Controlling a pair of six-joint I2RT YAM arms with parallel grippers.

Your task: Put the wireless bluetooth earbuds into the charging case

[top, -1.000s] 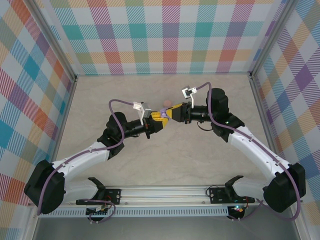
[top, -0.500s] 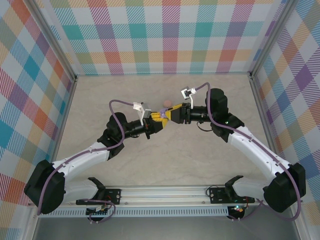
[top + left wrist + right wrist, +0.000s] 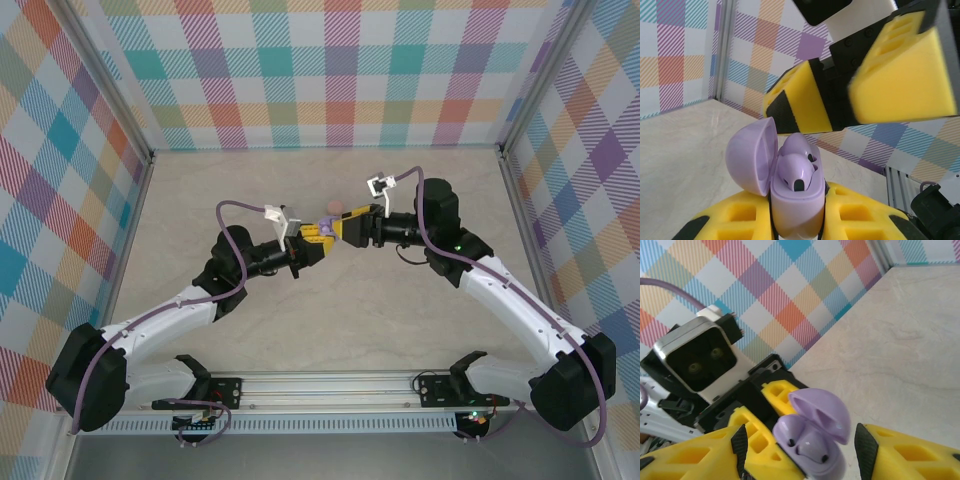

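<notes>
The right gripper (image 3: pixel 840 100) is spreading wider than a second ago, holding nothing; the left gripper (image 3: pixel 312 243) is clamping the open case (image 3: pixel 796 205), purple earbud (image 3: pixel 797 170) sitting inside; whether another bud is waiting, I cannot tell.

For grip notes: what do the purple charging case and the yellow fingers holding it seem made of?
Charging case: smooth moulded plastic, satin lilac, going by soft highlights on its open lid. Left gripper fingers: matte yellow with recessed cells, likely printed plastic or dense foam; unclear which.
</notes>
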